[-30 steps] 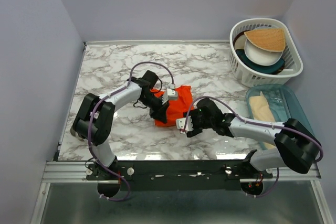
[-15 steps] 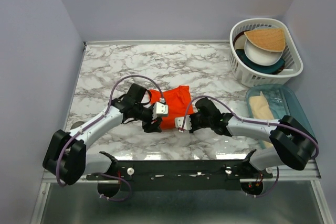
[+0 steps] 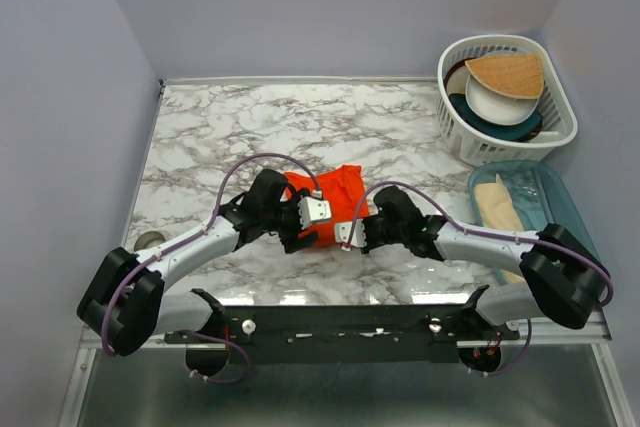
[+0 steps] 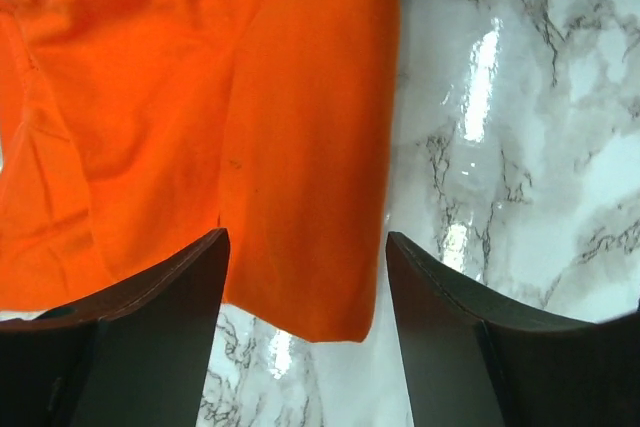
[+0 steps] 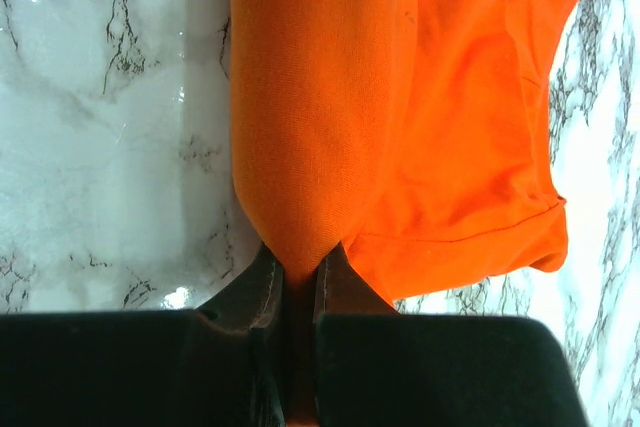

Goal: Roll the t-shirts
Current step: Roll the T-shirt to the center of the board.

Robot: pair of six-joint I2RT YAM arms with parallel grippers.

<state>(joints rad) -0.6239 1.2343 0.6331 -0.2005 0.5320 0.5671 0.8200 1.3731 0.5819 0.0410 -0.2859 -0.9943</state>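
Note:
The orange-red t-shirt [image 3: 337,192] lies bunched in the middle of the marble table [image 3: 220,127]. In the left wrist view, a folded corner of the t-shirt [image 4: 300,147] hangs between the two dark fingers [image 4: 150,337] of my left gripper [image 4: 305,287], which stands wide open and holds nothing. My left gripper [image 3: 303,234] is at the shirt's near left edge. At the near right edge, my right gripper [image 3: 343,231] is shut on the shirt. In the right wrist view, the right gripper [image 5: 297,269] pinches a thick rolled fold of the t-shirt [image 5: 310,97].
A white basket [image 3: 560,137] holding dishes stands at the back right. In front of it a teal tray [image 3: 565,209] holds a folded beige cloth [image 3: 497,207]. Walls close in the table at the back and both sides.
My left gripper let go and opened at the shirt's near left edge. My right gripper closed on the shirt's fold.

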